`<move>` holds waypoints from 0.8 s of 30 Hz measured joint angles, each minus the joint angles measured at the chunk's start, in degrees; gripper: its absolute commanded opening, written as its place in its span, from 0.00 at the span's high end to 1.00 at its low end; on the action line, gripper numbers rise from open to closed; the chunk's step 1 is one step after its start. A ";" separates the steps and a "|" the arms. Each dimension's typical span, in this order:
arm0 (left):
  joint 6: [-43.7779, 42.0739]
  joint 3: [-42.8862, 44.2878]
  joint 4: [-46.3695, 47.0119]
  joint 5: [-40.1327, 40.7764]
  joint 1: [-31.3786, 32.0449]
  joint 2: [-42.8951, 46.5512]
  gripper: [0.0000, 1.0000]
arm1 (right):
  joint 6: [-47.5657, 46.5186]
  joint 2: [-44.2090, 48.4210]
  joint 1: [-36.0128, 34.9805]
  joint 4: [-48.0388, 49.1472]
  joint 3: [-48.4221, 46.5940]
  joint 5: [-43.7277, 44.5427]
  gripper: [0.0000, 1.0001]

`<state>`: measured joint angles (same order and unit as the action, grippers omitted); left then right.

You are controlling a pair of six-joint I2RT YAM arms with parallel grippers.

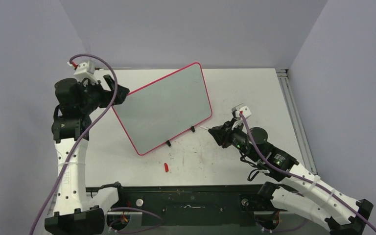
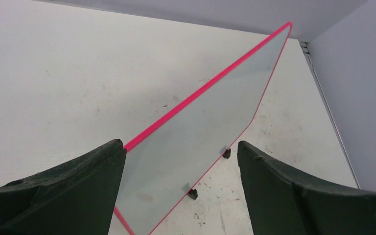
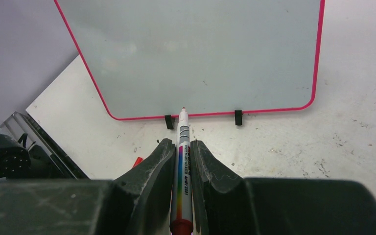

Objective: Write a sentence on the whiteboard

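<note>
at the left of the white tabletop (image 1: pixel 254 93), my left gripper (image 1: pixel 116 87) hangs at the far-left corner of the large rounded-corner whiteboard with glossy pale grey face and thin red-pink rim (image 1: pixel 164 107), its dark fingers wide apart, the corner behind one of them, gripping nothing. the board sits askew mid-table on two small black clip feet (image 3: pixel 169 122) along its near long edge, its face bare of writing; how steeply it leans i cannot tell. a small red cap-like piece (image 1: pixel 166 167) lies on the table just in front of it. to the right, my right gripper (image 1: pixel 215 132) is clamped on a white marker pen with a rainbow stripe (image 3: pixel 182 147), tip forward and just short of the lower rim, near one foot.

as i read it, the step in hand is bringing tip to surface. i would pinch the corner with the left fingers first, since a propped board may slide under pressure. then lift the tip over the rim, start high and left, and press lightly.
</note>
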<state>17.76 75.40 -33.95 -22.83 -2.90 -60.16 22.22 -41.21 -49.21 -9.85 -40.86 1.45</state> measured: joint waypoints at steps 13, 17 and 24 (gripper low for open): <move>4.72 -19.52 10.88 -15.34 -19.85 7.19 0.17 | -2.34 -10.21 -2.12 9.53 -4.35 -3.41 0.95; 6.25 -25.14 16.02 -17.53 -20.90 8.37 0.29 | -3.74 -16.15 -4.87 14.88 -6.56 -2.49 0.95; 7.69 -31.56 23.85 -19.91 -20.96 8.41 0.44 | -6.25 -27.34 -11.06 23.04 -11.26 -0.26 0.95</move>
<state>25.45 43.83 -10.11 -42.74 -23.86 -51.75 15.97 -68.55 -60.27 13.19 -52.12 1.19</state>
